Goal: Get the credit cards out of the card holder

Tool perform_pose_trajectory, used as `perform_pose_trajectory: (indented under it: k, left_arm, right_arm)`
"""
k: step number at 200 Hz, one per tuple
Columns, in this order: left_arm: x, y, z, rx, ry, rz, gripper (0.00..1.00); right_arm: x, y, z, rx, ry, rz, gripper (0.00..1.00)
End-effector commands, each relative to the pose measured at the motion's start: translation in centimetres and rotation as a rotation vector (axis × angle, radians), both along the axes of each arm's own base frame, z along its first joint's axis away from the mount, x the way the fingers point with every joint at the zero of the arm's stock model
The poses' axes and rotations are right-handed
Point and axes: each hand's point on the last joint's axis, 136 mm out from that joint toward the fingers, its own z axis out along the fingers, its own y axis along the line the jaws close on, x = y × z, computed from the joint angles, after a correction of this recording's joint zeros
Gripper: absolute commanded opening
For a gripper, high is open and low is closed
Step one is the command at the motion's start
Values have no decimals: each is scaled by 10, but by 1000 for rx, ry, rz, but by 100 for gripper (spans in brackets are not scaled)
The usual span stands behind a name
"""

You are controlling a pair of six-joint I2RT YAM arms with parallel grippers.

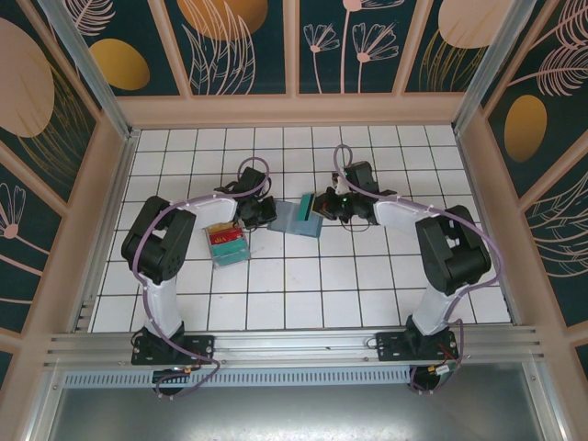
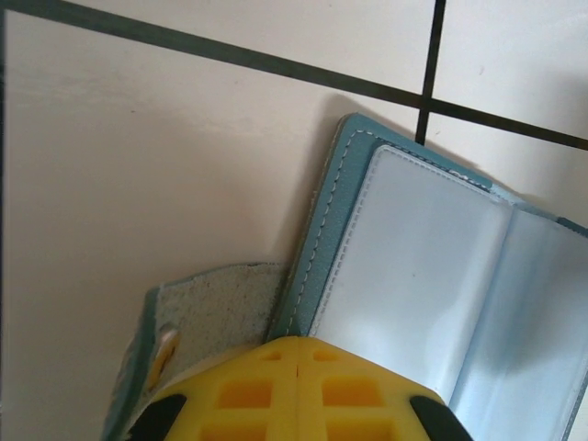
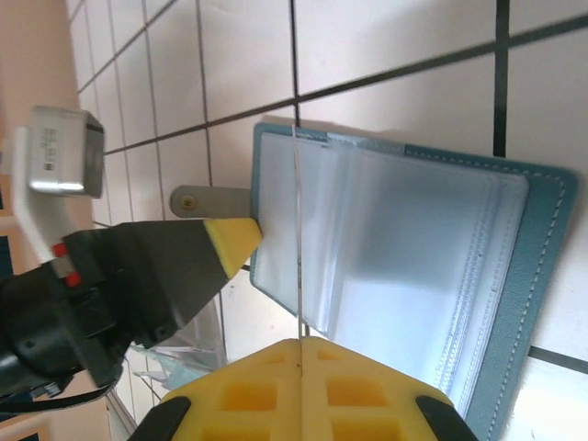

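Stitched teal card holder (image 1: 299, 220) lies open on the white-tiled counter (image 1: 303, 285), its glossy clear sleeves (image 2: 413, 266) showing. The right pincer (image 3: 299, 363) clamps one thin card edge-on. The left pincer (image 2: 299, 367), its waffled yellow tips together, sits at the holder's stitched edge.

Teal to slate blue on the holder (image 3: 542, 239), pale stitching (image 2: 323, 211) tracing its border, frosted clear sleeves (image 2: 413, 257) inside, and a speckled grey-green flap (image 2: 220, 303) beside it. The tabletop (image 1: 303, 294) is white tile crossed by dark lines. Bright yellow pads over black on the left pincer (image 2: 299, 367) and the right pincer (image 3: 299, 377) alike. The tray (image 1: 226, 243) is clear, with red and yellow inside. The arms (image 1: 152, 243) are black and white, with lilac cables (image 1: 337, 156). The walls (image 1: 248, 55) are deep teal with peach and orange leaf motifs.
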Motion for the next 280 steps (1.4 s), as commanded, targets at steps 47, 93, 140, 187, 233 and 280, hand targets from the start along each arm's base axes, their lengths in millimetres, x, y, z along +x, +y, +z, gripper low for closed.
perform_pose_trajectory:
  k: [47,93,140,187,233,280]
  left_arm:
    - [17,-23,89,-260,-174,-12,51]
    - [16,-42,147,-512,-284,-54,49]
    - [6,-55,182,-700,-333,-115,43]
    - [3,-59,185,-739,-325,-131,38]
    - [0,-62,185,-754,-315,-155,35]
    - [-2,-64,192,-780,-324,-179,29]
  right_arm:
    - [3,-16,55,60,-195,49,0]
    - [0,-15,83,120,-280,101,0]
    - [-8,-9,108,253,-326,165,0]
    - [-12,-4,116,318,-333,200,0]
    - [-16,7,120,381,-313,248,0]
    - [-14,13,117,385,-301,265,0]
